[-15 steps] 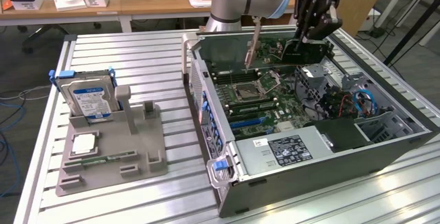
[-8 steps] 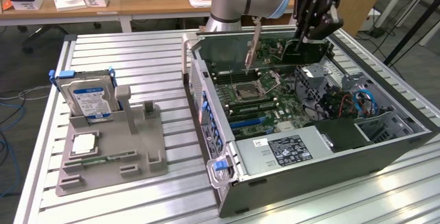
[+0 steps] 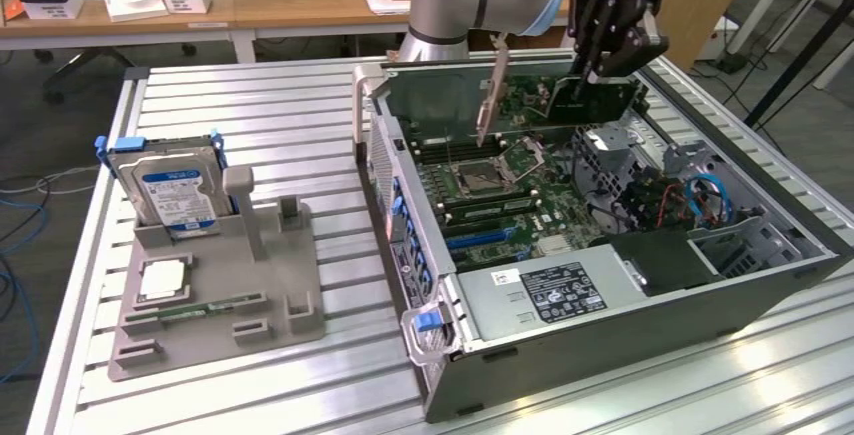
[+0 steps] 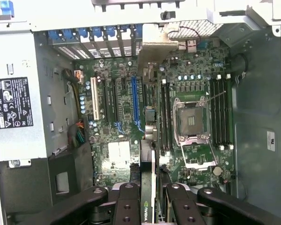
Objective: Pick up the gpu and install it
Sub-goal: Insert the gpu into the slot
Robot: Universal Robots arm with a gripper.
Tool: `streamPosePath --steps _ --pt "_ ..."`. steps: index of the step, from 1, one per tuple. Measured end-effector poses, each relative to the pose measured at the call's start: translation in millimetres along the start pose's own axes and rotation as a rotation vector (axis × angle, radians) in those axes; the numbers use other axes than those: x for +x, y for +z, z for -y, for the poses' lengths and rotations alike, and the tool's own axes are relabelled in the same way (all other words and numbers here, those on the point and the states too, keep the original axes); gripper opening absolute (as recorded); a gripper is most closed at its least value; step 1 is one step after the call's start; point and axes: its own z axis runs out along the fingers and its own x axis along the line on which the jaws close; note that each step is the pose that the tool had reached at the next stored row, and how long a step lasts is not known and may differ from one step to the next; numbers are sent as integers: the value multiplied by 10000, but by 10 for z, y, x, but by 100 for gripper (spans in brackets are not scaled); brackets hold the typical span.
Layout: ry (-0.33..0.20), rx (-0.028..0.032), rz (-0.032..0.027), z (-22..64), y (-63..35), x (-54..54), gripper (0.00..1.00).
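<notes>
The half-closed gripper (image 3: 603, 63) clamps the gpu (image 3: 587, 101) upright over the open case (image 3: 398, 190). From the wrist, the card shows edge-on.

One gpu (image 3: 595, 103), one computer case (image 3: 574, 355), one hard drive (image 3: 171, 191) (blue-white label), one holder (image 3: 283, 290).

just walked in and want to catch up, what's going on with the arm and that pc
The robot arm's gripper is shut on the gpu and holds it on edge over the open computer case. The card hangs above the motherboard and is not yet seated in a slot. On the exterior view's left, a hard drive stands in a gray holder on the table.
</notes>
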Motion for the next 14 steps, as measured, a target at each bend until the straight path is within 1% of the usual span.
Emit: streamPosePath --steps 14 --pt "-677 -19 -1 0 0 0 26"
